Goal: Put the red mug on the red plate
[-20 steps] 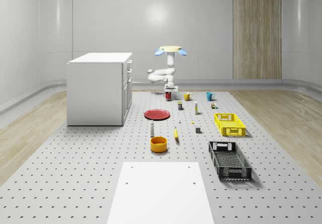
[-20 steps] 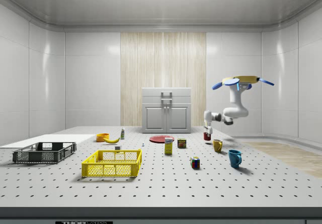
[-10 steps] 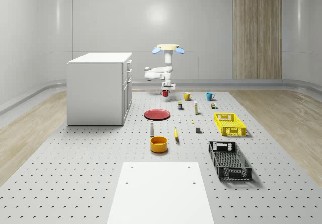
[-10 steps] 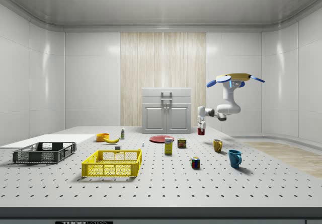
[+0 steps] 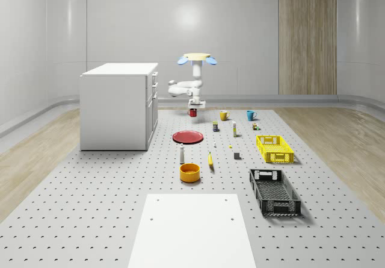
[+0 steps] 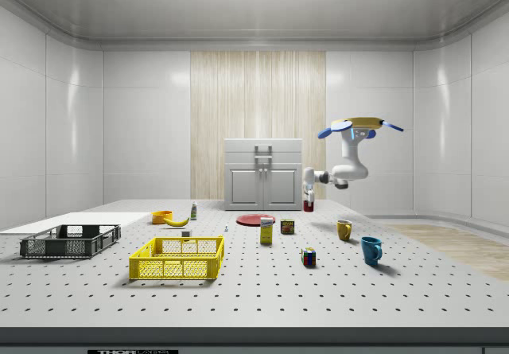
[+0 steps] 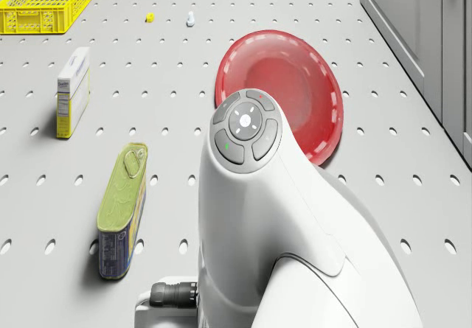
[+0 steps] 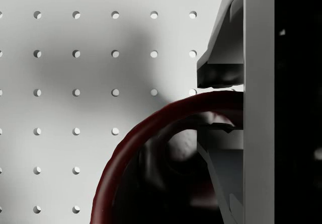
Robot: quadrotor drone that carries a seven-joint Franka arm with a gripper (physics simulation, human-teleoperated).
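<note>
Above the desk (image 5: 90, 208), clear of its surface, red mug (image 5: 193, 112) hangs clamped by its rim in the gripper (image 5: 194, 106). Red plate (image 5: 188, 137) lies nearer the whole-scene camera. Drone (image 5: 196, 58) hovers beside the white cabinet (image 5: 117, 106), over the desk's far end.

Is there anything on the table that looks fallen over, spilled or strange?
Nothing looks spilled or damaged. One green can stands upright near the red plate. The red mug hangs in the air, held by the claw under the hovering drone.
</note>
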